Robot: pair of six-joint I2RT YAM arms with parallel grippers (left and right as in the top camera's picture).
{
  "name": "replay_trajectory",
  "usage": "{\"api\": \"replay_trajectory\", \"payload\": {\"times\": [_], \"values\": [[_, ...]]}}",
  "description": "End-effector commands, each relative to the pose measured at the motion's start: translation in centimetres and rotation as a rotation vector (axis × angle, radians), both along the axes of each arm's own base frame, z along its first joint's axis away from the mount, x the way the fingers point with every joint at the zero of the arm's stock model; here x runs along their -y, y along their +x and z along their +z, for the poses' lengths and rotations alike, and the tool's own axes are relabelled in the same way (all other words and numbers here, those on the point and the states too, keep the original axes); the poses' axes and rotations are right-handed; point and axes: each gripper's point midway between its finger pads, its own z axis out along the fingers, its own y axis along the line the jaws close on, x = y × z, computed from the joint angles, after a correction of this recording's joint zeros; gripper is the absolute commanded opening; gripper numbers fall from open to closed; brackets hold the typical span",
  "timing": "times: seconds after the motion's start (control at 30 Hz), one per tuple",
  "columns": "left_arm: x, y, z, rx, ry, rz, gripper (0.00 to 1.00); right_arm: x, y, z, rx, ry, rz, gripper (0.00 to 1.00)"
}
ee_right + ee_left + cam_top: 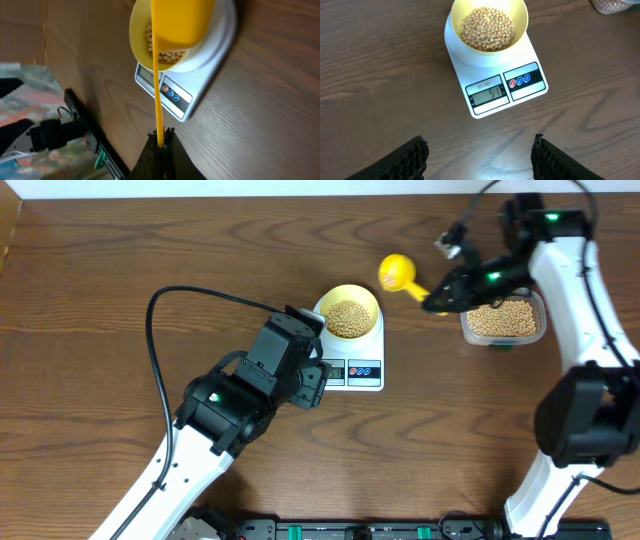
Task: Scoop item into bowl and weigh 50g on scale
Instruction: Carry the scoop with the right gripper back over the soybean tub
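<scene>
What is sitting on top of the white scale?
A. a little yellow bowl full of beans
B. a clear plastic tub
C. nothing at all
A: the small round pale-yellow bowl, filled with small round tan beans, rests on the platform of the flat white kitchen scale, as the left wrist view shows.

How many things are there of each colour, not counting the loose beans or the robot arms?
Yellow: 2, the bowl and the scoop
White: 1, the scale
Clear: 1, the tub
Total: 4
</scene>
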Motion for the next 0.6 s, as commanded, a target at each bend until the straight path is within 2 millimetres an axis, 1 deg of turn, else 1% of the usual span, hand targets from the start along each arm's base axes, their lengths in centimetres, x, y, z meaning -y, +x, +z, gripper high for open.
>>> {"api": "replay_trajectory", "payload": {"times": [0.0, 0.13, 0.33, 0.47, 0.57], "values": [[-0.1, 0.4, 1.3, 0.029, -0.015, 0.014, 0.69, 2.5, -0.1, 2.4, 0.057, 0.018, -0.055, 0.01], [-0.1, 0.4, 1.3, 0.029, -0.015, 0.014, 0.69, 5.9, -0.5, 2.9, 0.046, 0.013, -0.128, 0.01], [-0.1, 0.4, 1.2, 0.029, -0.015, 0.014, 0.69, 11.2, -2.0, 1.5, -0.047, -0.097, -0.233, 0.01], [-0.1, 0.4, 1.2, 0.029, -0.015, 0.014, 0.69, 13.7, -3.0, 0.7, -0.096, -0.173, -0.271, 0.01], [-0.1, 0.4, 1.2, 0.029, -0.015, 0.014, 0.69, 15.2, -3.6, 0.1, -0.123, -0.227, -0.291, 0.01]]}}
